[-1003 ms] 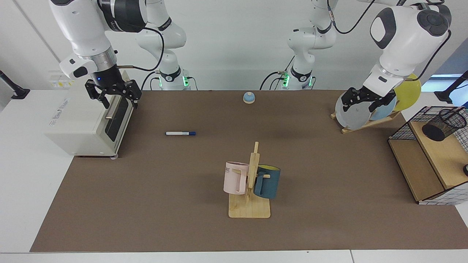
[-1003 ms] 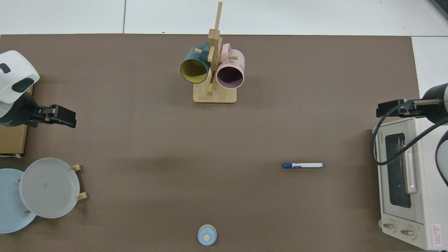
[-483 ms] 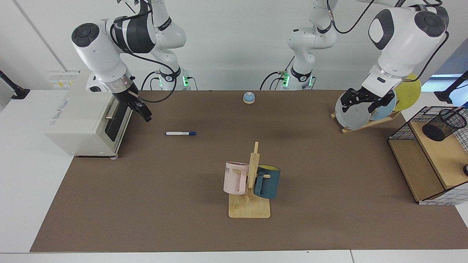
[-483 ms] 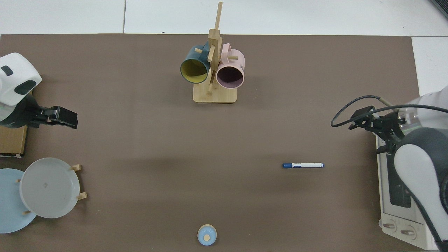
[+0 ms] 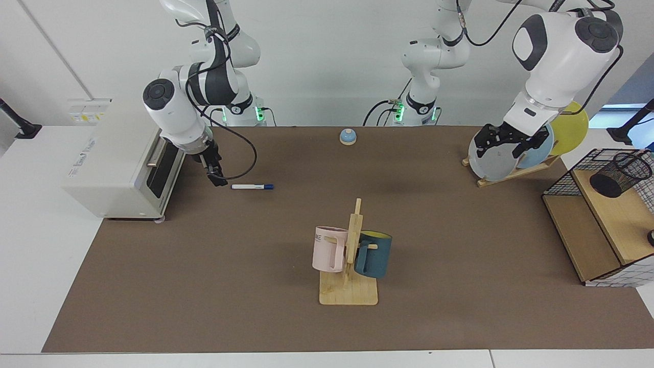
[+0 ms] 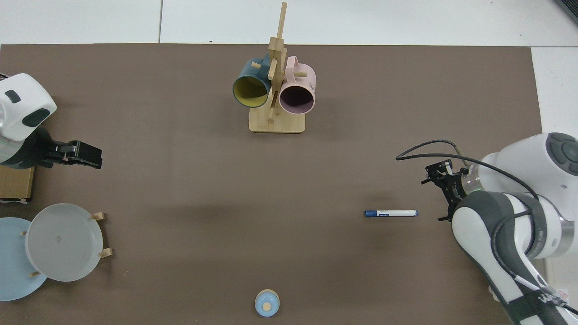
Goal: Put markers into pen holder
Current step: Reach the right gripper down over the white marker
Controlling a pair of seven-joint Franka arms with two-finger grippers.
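One marker [image 5: 252, 186] lay flat on the mat, well apart from the holder [image 5: 620, 174] – the right gripper [image 5: 216, 176] hung beside its tail, fingers spread wide, and could nudge it rolling; the left gripper [image 5: 503, 143] waited, spread, by plates [image 5: 493, 158].

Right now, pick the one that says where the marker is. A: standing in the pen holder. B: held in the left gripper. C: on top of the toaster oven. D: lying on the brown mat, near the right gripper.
D: the marker lies flat on the brown mat, just beside the right gripper and untouched; the pen holder sits far across the table.
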